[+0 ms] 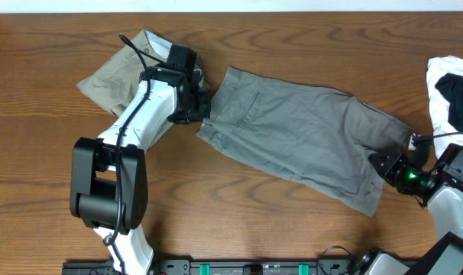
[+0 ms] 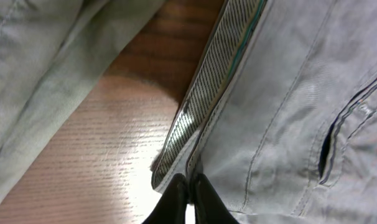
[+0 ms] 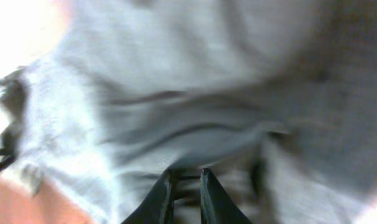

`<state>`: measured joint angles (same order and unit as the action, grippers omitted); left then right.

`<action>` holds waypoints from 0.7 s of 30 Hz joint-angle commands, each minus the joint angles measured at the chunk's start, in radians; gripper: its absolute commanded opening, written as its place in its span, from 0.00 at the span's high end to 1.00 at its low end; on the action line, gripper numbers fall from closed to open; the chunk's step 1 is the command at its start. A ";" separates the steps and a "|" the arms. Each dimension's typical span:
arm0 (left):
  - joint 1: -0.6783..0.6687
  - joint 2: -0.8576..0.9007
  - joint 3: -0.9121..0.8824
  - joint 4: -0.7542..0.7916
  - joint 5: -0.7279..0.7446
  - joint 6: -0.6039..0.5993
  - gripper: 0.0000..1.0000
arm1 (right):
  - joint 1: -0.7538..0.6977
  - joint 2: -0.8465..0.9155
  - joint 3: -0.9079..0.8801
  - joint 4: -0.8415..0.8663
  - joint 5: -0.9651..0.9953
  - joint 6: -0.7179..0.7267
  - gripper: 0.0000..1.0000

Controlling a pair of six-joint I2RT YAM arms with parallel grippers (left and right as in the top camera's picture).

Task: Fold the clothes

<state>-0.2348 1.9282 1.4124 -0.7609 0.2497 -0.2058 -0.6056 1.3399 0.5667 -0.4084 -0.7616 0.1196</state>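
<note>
The mid-grey shorts (image 1: 300, 134) lie spread across the middle of the table, waistband to the left, leg hems to the right. My left gripper (image 1: 202, 109) is shut on the waistband edge; the left wrist view shows the fingertips (image 2: 190, 185) pinching the striped inner band (image 2: 216, 74), with a pocket slit (image 2: 325, 149) to the right. My right gripper (image 1: 382, 165) is at the right leg hem; in the blurred right wrist view its fingers (image 3: 185, 179) are slightly open over grey fabric (image 3: 195, 81). The khaki-olive shorts (image 1: 113, 80) lie at the back left, partly under my left arm.
A heap of white and black garments (image 1: 451, 92) sits at the right edge. Bare wooden table (image 1: 239, 218) shows in front of the shorts. The khaki shorts also show at the left of the left wrist view (image 2: 39, 74).
</note>
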 commanded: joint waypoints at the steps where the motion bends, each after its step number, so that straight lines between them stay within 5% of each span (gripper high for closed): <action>1: 0.004 -0.005 -0.005 -0.032 -0.027 0.011 0.86 | 0.000 -0.036 0.004 0.022 -0.163 -0.076 0.88; 4: 0.004 -0.005 -0.005 -0.065 -0.027 0.011 0.83 | 0.003 -0.067 0.004 0.072 -0.188 -0.064 0.88; 11: 0.004 -0.005 -0.006 -0.058 -0.081 0.003 0.50 | 0.050 -0.067 0.003 0.095 -0.157 -0.008 0.86; 15: 0.004 0.000 -0.006 0.051 -0.045 0.003 0.25 | 0.134 -0.031 0.003 0.100 0.043 0.038 0.86; 21: 0.004 0.042 -0.006 0.144 0.088 0.003 0.19 | 0.239 0.103 0.003 0.103 0.389 0.267 0.89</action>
<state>-0.2344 1.9308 1.4120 -0.6285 0.2588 -0.2085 -0.4011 1.3739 0.5674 -0.3031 -0.6243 0.2272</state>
